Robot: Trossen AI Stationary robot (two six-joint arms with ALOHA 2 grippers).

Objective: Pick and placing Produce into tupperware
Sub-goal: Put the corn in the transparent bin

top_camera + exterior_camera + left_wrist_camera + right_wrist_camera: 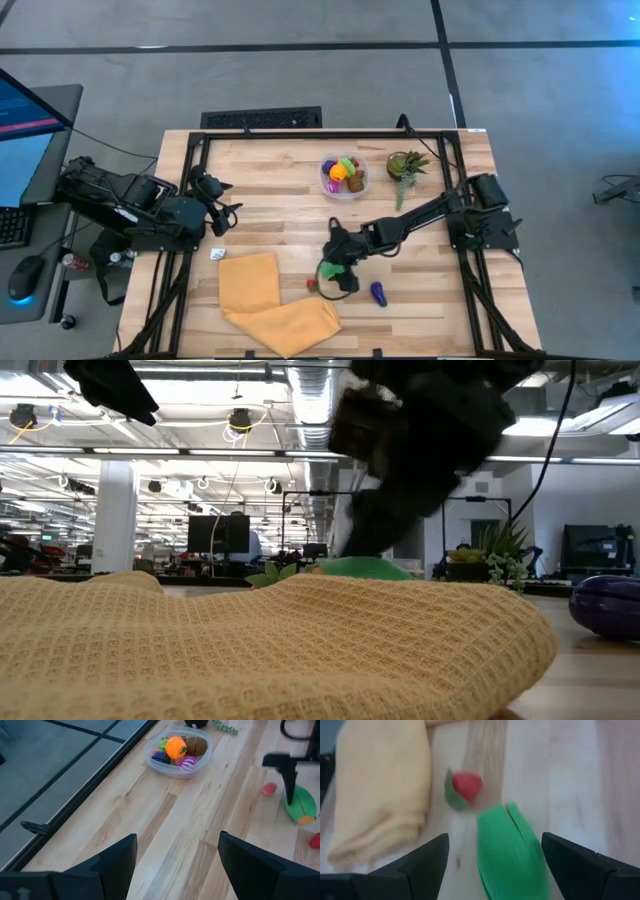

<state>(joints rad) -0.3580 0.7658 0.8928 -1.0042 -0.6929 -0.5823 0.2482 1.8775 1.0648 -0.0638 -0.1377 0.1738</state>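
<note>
The tupperware, a small clear round tub, stands at the table's far middle and holds several produce pieces: orange, magenta, purple, green and brown. A green piece lies on the wood near the table's front. My right gripper is open and slants down over it, one finger on each side and clear of it. A small red piece lies just beyond, and a purple piece lies to the right. My left gripper waits open above the table's left side, holding nothing.
A folded yellow waffle cloth lies at the front, left of the green piece, and fills the low view's foreground. A small potted plant stands right of the tub. Another small red piece lies on the wood.
</note>
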